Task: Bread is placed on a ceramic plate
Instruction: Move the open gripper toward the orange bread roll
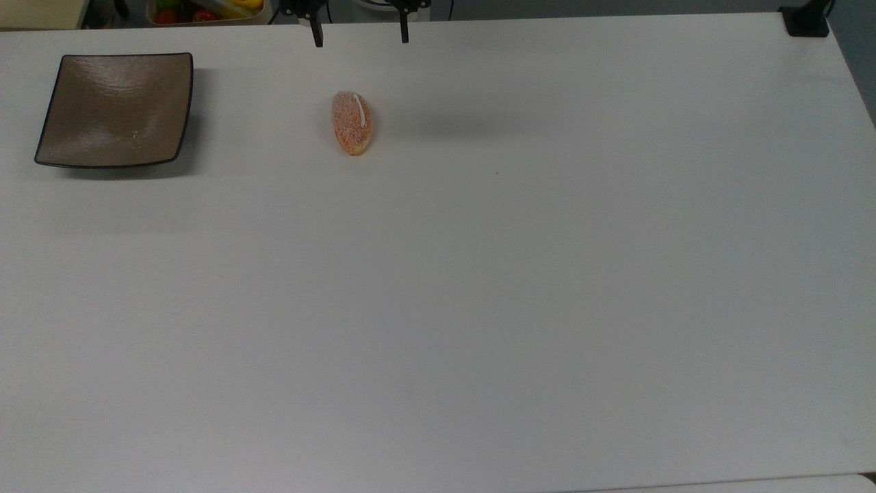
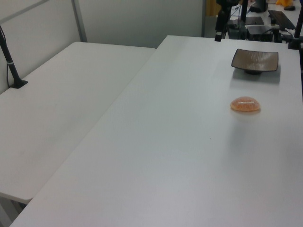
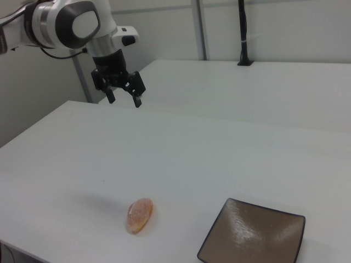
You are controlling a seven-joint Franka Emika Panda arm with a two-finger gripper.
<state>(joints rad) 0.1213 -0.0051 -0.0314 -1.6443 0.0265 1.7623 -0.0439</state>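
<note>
Pincer [image 3: 124, 99] hangs in the air w/ both fingers [image 3: 137, 102] spread wide apart, nothing btwn them, tips pointing down. Top view: its two dark fingertips poke in at the upper edge, pincer [image 1: 361, 34] above the far side of the white counter [image 1: 479, 287].

Bread [image 1: 352, 122] lies flat on the counter, just below the pincer in the top view and slightly toward the top view's left, apart from it, no contact. Long axis runs roughly up-down in the top view, white stripe on top. Right view: bread [image 3: 140, 215] sits near the bottom edge, well below the raised pincer, arm [image 3: 66, 22] coming in from the right view's upper left.

Ceramic plate [image 1: 115, 109] sits at the top view's upper left, well apart from the bread, empty, glossy brown w/ dark rim. Right view: plate [image 3: 252, 239] is to the right view's right of the bread. Left view: plate [image 2: 254, 60] lies beyond the bread [image 2: 245, 104], both on the left view's right side of the counter; pincer finger [image 2: 219, 28] hangs near the far edge.
</note>
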